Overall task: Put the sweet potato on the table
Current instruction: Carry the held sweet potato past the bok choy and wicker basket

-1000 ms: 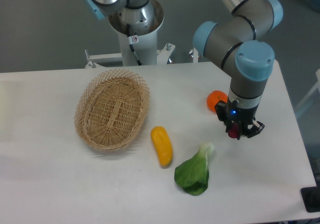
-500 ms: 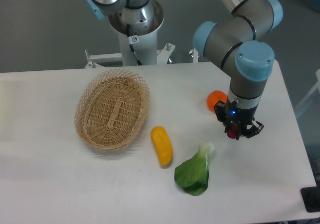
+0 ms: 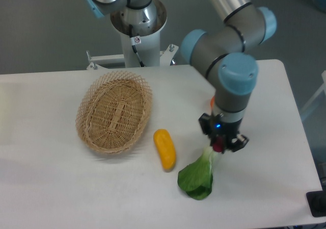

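Magenta shows between the fingers of the gripper [image 3: 220, 146], right of centre in the frame: it is clamped on the sweet potato [image 3: 219, 146], carried well above the white desk [image 3: 265, 188], probably for a set-down. Only a small dark-red patch is visible, so its long axis cannot be told. It hangs above the leafy green [image 3: 197, 175], right of the yellow vegetable [image 3: 164, 149] and the wicker basket [image 3: 114, 111].

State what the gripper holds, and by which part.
The gripper is shut on the sweet potato; only a small dark-red bit shows between the jaws, so the grasped part cannot be told.
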{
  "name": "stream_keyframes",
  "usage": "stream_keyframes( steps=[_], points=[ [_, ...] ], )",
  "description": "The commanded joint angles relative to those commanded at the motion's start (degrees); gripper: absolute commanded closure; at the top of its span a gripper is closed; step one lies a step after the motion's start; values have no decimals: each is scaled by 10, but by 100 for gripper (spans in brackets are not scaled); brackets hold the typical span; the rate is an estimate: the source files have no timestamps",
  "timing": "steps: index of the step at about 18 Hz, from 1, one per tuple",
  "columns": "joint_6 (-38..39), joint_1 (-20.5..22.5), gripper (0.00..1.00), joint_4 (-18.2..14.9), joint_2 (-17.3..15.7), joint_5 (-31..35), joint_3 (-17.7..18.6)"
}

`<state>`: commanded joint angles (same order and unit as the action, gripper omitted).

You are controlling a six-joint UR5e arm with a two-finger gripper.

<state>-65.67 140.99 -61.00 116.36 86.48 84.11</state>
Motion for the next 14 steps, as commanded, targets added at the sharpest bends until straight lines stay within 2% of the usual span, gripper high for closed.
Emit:
stream_keyframes(
  steps=[3, 11, 14],
  points=[
    [22, -30, 71, 1, 7, 0, -6],
    [87, -94, 71, 38, 26, -23, -9],
    [110, -123, 71, 41, 33, -41, -9]
  ],
)
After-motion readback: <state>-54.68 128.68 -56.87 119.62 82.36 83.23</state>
